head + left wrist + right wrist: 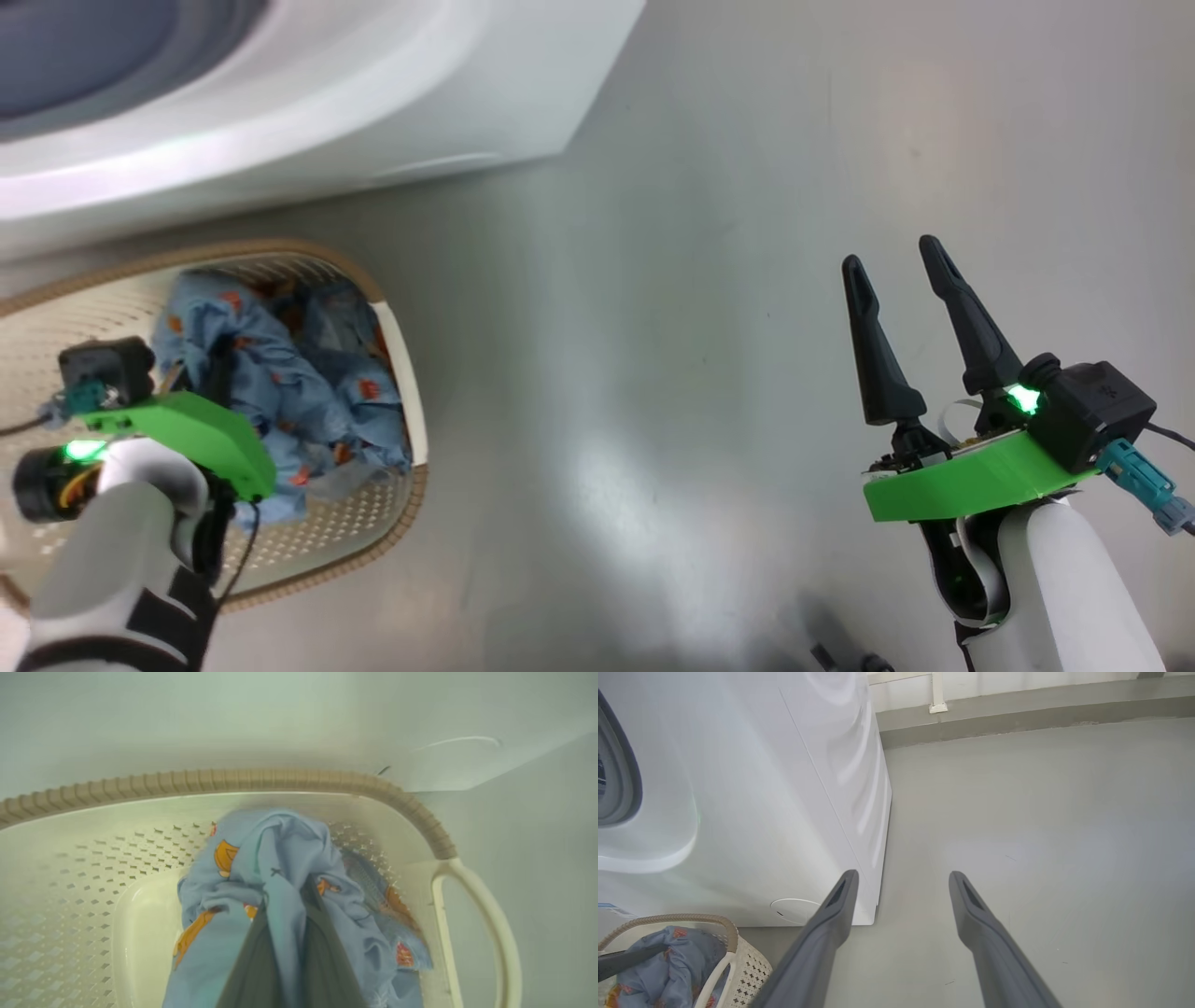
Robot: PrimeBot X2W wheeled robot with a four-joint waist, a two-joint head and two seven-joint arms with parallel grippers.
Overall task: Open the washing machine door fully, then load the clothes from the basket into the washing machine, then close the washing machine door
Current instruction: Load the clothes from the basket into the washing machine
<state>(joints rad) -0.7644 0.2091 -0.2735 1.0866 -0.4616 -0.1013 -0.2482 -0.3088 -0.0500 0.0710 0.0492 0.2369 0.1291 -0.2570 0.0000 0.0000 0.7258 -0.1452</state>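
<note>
Head view: one white washing machine along the top, on grey floor. One cream basket sits on the floor just in front of it, near the round lower flap. In the basket is one bundle of blue cloth with orange prints – can't tell how many pieces. Two grippers. Left gripper reaches down into the basket, fingers clenched on a fold of the blue cloth, fabric pinched between them. Right gripper hangs over bare floor, well apart from the basket – fingers spread wide, holding nothing, touching nothing. One basket handle in left wrist view.
</note>
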